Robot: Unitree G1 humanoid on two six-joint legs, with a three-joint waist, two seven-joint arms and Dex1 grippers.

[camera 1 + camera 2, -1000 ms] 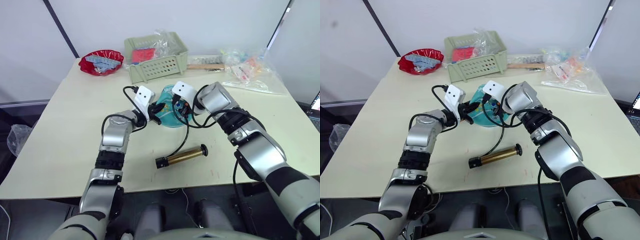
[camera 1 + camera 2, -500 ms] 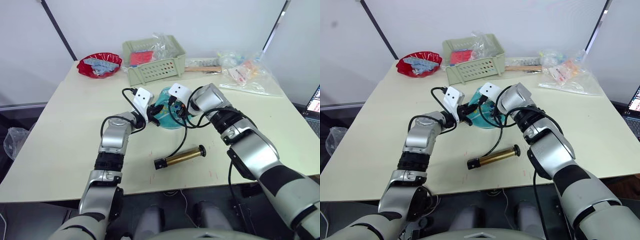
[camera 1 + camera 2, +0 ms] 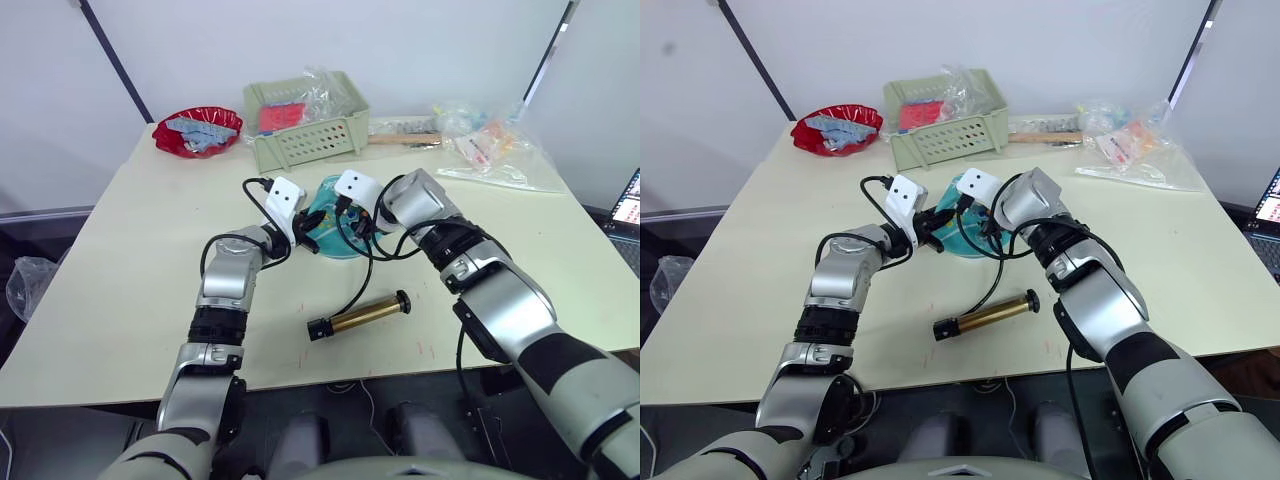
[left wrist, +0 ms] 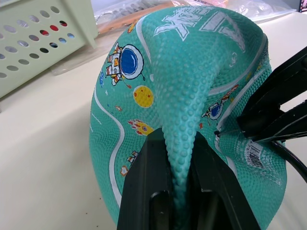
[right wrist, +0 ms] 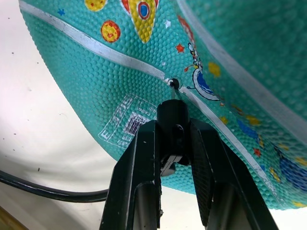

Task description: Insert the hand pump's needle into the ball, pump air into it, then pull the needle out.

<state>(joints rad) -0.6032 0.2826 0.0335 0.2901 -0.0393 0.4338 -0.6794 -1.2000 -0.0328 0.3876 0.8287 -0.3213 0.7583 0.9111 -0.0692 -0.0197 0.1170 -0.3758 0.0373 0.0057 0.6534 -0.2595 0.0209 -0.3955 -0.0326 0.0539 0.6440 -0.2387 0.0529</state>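
The teal ball [image 3: 333,235] lies partly deflated on the table behind the pump. My left gripper [image 4: 177,184] is shut on a raised fold of the ball's skin [image 4: 187,96]. My right gripper [image 5: 173,139] is shut on the black fitting [image 5: 172,117] at the hose's end. From the fitting, the thin needle [image 5: 172,94] reaches the ball's valve hole [image 5: 173,84] on a white seam, beside the barcode label [image 5: 129,120]. I cannot tell how deep it sits. The brass hand pump [image 3: 362,313] lies flat near the table's front, and its black hose [image 3: 352,290] curves up to my right gripper [image 3: 362,222].
A green perforated basket [image 3: 305,120] stands just behind the ball. A red bowl [image 3: 198,128] sits at the back left. A wooden-handled tool [image 3: 408,138] and clear plastic bags [image 3: 490,145] lie at the back right. The table's front edge [image 3: 330,375] runs close below the pump.
The whole view has shifted a little. My right gripper has edged slightly toward the ball with the fitting. The left gripper and the pump have stayed put.
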